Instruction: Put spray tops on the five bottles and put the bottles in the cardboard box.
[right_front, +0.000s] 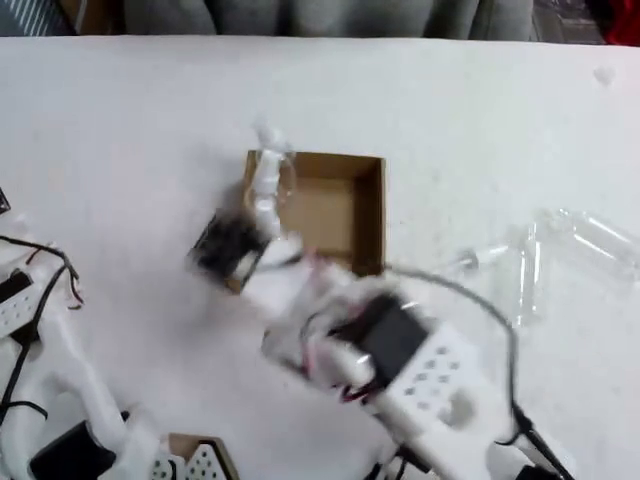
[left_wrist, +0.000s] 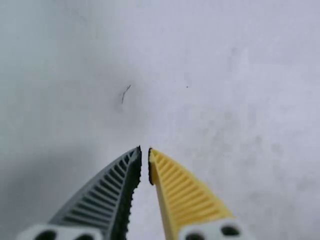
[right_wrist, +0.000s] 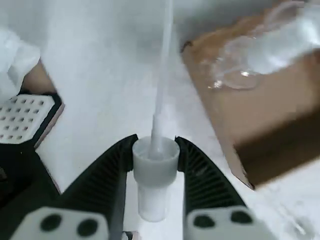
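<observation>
Spray top (right_wrist: 153, 172) clamped in right gripper (right_wrist: 155, 144) near the cardboard box (right_wrist: 285, 107) — left gripper (left_wrist: 144, 152) tips nearly touching.

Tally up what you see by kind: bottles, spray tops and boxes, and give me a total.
Bottles: 3, one at the box and two lying on the table apart from it.
Spray tops: 1, in the right gripper; a blurred white piece by the loose bottles may be another.
Box: 1.
Total: 5.
</observation>
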